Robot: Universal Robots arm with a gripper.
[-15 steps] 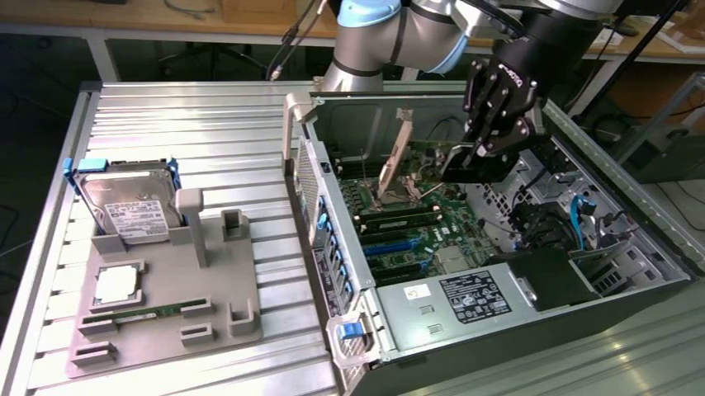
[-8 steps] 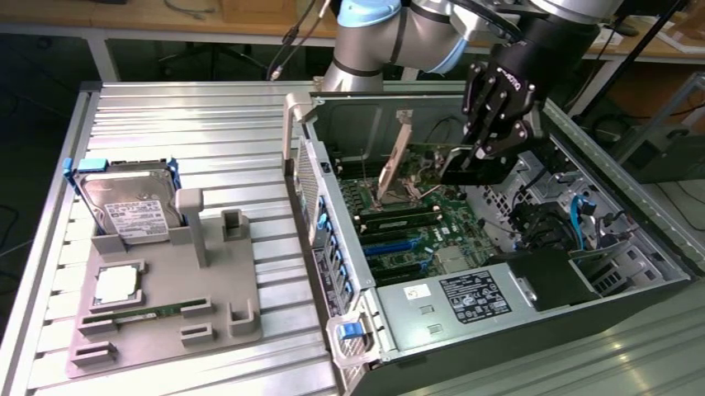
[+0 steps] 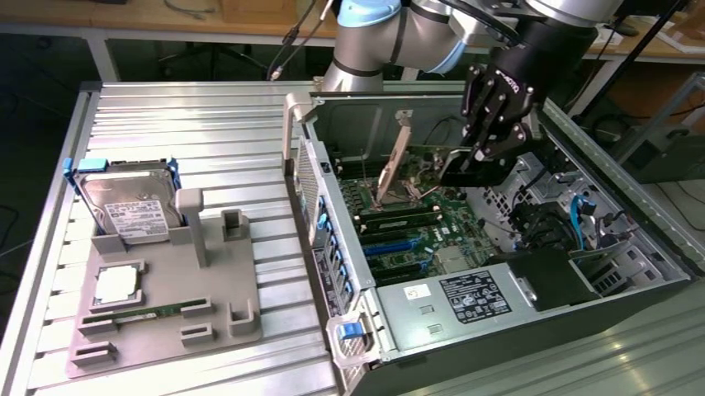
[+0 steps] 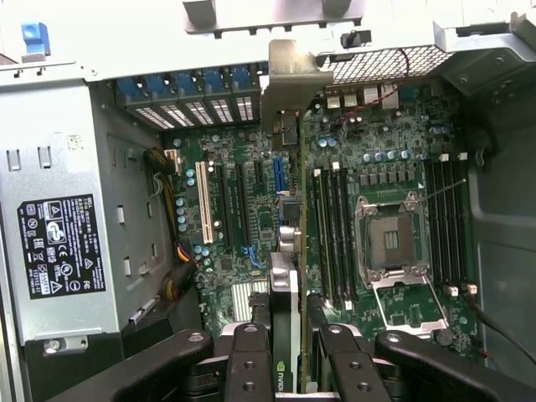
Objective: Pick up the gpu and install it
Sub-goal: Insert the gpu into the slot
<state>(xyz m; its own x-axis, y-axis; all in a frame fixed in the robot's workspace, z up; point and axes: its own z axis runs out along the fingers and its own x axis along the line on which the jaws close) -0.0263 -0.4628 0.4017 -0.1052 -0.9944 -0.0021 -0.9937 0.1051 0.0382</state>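
Note:
The gpu (image 3: 394,161) is a thin card with a silvery end bracket, held on edge inside the open computer case (image 3: 617,190) over the green motherboard (image 3: 424,231). My gripper (image 3: 471,169) is shut on the card's far end from above. In the wrist view the gpu (image 4: 287,218) runs edge-on between my black fingers (image 4: 249,364). Its bracket (image 4: 293,79) points at the case's rear slot openings. The card stands over the expansion slots (image 4: 226,201). I cannot tell whether its edge touches a slot.
A grey fixture tray (image 3: 220,285) at the exterior view's left carries a hard drive (image 3: 127,202), a processor (image 3: 115,285) and a green memory stick (image 3: 149,313). Inside the case are the power supply (image 3: 463,301), the empty processor socket (image 4: 389,239) and blue cables (image 3: 582,219).

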